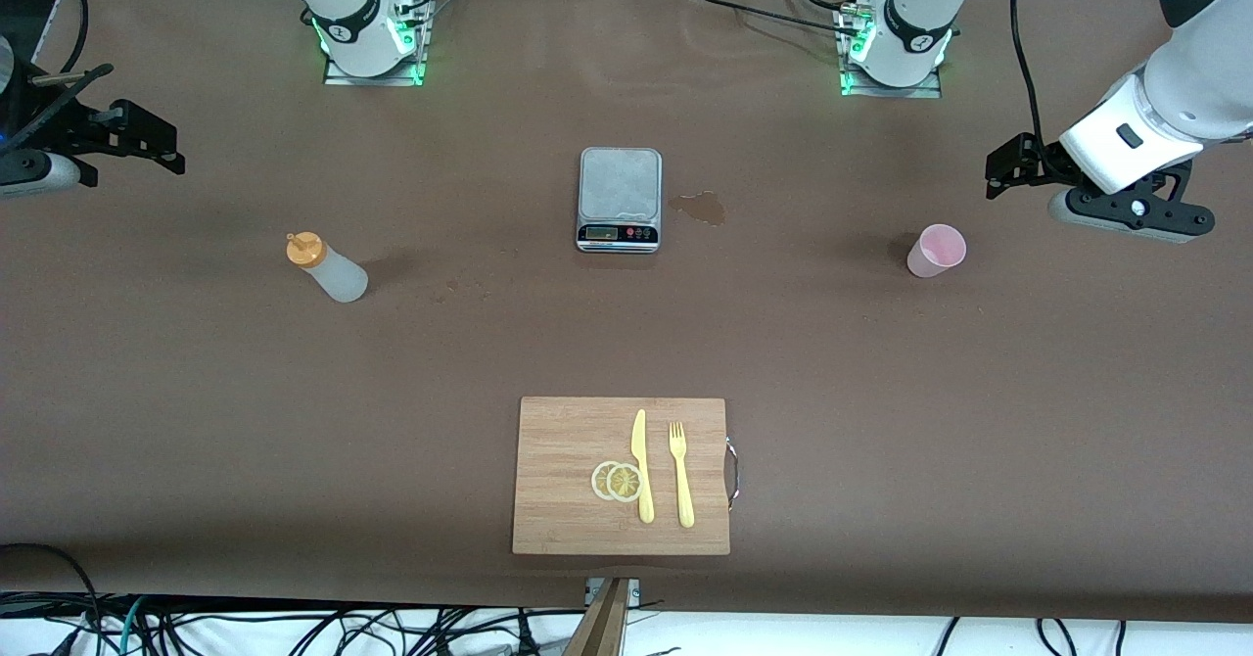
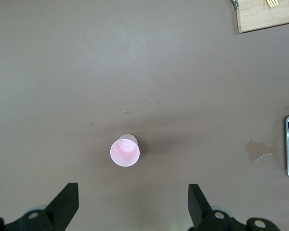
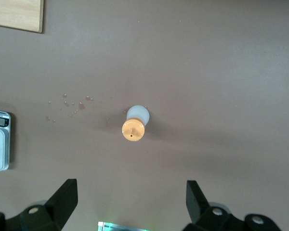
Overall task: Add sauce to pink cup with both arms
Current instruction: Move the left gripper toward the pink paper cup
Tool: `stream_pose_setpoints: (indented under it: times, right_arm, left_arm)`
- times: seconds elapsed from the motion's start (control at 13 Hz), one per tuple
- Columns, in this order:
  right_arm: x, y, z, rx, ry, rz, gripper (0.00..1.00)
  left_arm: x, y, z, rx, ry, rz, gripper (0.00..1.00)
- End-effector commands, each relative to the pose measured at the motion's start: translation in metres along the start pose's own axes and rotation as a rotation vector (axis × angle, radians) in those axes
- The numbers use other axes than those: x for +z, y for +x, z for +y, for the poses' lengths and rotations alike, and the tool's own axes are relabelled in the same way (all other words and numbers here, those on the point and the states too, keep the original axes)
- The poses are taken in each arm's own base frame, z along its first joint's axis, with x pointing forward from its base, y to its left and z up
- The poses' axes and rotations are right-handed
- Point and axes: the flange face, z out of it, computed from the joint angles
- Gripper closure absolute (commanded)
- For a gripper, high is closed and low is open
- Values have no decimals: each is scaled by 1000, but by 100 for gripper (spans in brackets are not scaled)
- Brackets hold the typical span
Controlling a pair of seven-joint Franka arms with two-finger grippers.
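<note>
Nearest the front camera: a rectangular wooden cutting board (image 1: 568, 480), pale grain, metal handle on the edge toward the left arm's end. On it, a yellow plastic knife (image 1: 641, 467) and a yellow plastic fork (image 1: 680, 473) side by side, with two thin lemon slices (image 1: 617, 481) overlapping, touching the knife's blade.

Farther back at mid-table, a small kitchen scale (image 1: 620, 199), brushed metal platform with rounded corners and a dark display strip. Just beside it, toward the left arm's end, a wet brownish puddle (image 1: 701, 208) on the matte brown table covering (image 1: 196, 421).

Toward the right arm's end, upright: the sauce (image 1: 328, 268), a translucent whitish squeeze bottle, cylindrical, topped by an orange nozzle cap. Toward the left arm's end, upright and open-mouthed: the pink cup (image 1: 937, 250), pale translucent plastic, slightly tapered, no handle. Well apart from each other, with the scale between.

Left gripper (image 2: 132, 204) up over the table's edge at the left arm's end, black fingers spread wide, holding nothing, cup in sight between them in the left wrist view. Right gripper (image 3: 131, 202) over the table's edge at the right arm's end, likewise spread wide and empty, bottle in sight between its fingers from above.
</note>
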Motion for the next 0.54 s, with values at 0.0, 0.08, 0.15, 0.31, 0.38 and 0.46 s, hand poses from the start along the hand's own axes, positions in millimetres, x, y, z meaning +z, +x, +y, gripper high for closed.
stream_pose_setpoints:
  times: [0.0, 0.08, 0.15, 0.31, 0.38, 0.46]
  right_arm:
    - [-8, -6, 0, -63, 2, -2, 0]
    - [-9, -6, 0, -89, 3, 0, 0]
    - [-9, -7, 1, -93, 4, 2, 0]
    - [-10, -8, 1, -91, 4, -1, 0]
    - [-9, -10, 0, -88, 5, -13, 0]
    - [-9, -10, 1, -86, 4, -17, 0]
  left_arm:
    - [-5, 0, -1, -6, 8, -7, 0]
    - [-5, 0, -2, -8, 6, -7, 0]
    - [-3, 0, -3, -9, 5, -10, 0]
    - [0, 0, -4, -16, 2, -22, 0]
    - [1, 1, -6, -19, 2, -23, 0]
    - [1, 1, -6, -20, 2, -23, 0]
